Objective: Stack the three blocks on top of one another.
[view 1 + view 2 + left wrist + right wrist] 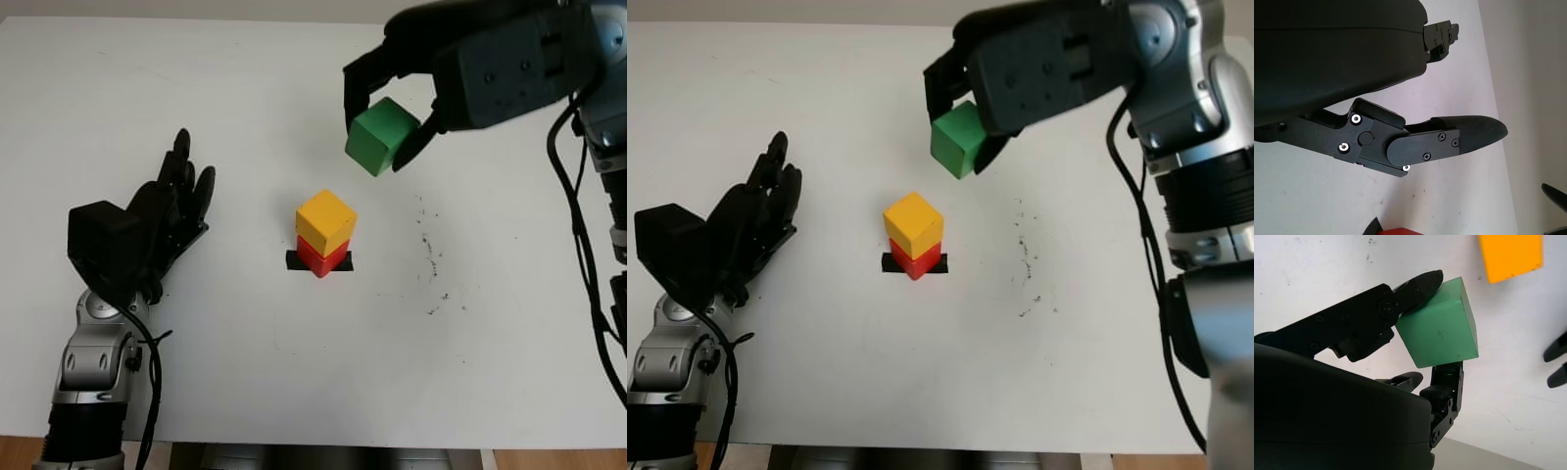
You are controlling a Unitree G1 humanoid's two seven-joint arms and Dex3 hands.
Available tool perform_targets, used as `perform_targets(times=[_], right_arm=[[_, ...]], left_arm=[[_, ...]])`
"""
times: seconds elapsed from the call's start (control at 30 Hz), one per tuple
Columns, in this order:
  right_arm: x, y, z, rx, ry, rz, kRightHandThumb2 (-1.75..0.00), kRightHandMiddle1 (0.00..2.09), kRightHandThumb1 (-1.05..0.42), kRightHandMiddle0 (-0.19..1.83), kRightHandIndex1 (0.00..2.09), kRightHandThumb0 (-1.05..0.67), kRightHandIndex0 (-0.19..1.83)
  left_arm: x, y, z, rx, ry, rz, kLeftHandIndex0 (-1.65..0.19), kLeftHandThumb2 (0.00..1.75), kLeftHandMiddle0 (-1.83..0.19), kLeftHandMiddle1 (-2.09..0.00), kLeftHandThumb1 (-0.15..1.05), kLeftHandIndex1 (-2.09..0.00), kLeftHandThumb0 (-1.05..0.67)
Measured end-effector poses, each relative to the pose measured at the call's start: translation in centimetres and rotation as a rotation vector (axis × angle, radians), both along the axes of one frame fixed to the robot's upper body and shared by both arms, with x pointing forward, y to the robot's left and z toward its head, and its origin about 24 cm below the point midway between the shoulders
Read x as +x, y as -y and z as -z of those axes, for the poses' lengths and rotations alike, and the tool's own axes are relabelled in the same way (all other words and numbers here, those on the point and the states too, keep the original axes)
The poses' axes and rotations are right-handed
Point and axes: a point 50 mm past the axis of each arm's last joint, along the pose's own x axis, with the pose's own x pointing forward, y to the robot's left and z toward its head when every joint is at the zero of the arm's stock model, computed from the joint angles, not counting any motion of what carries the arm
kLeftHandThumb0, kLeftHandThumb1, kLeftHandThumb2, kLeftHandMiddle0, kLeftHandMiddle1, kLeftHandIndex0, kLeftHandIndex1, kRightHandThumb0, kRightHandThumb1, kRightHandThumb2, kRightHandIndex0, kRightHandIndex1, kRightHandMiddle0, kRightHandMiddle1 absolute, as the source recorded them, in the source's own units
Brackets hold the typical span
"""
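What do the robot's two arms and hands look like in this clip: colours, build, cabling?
Both hands, the left hand and the right hand, are black three-finger units with blocky shells and visible silver screws. The forearms are silver-grey metal segments with black joints. Loose black cables run along each arm.

Right hand raised, fingers clamped, left hand open

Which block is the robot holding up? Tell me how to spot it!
Look at the white table, then up to the right hand hanging above it. The green block sits tilted in its fingers, the one block in the air, unlike the yellow block stacked on the red block.
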Motion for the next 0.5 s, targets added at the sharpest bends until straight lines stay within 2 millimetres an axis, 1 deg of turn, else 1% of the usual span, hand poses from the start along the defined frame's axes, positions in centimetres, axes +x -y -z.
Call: perform_targets(times=[0.2,0.23,0.33,0.5], right_arm=[[-0.2,-0.8,-0.3,0.031,-0.023,-0.006,-0.05,1.48,-0.87,0.45,0.07,-0.47,0.47],[-0.2,-0.9,-0.2,0.041,-0.029,-0.01,-0.05,1.52,-0.88,0.43,0.07,-0.48,0.47],[-0.2,-1.3,-0.2,0.069,-0.036,-0.03,-0.05,1.54,-0.88,0.43,0.07,-0.49,0.47],[-0.4,-1.8,-0.2,0.098,-0.047,-0.056,-0.06,1.57,-0.9,0.39,0.06,-0.49,0.45]], left_arm=[[0.0,0.2,0.0,-0.009,0.008,0.004,0.19,0.57,0.19,0.0,1.05,-0.02,-0.77],[0.0,0.2,0.1,-0.01,0.007,0.004,0.19,0.57,0.19,0.0,1.05,-0.02,-0.77],[0.0,0.2,0.1,-0.01,0.006,0.004,0.19,0.57,0.19,0.0,1.05,-0.02,-0.77],[-0.1,0.1,0.2,-0.012,0.002,0.002,0.19,0.58,0.19,0.0,1.05,0.0,-0.76]])
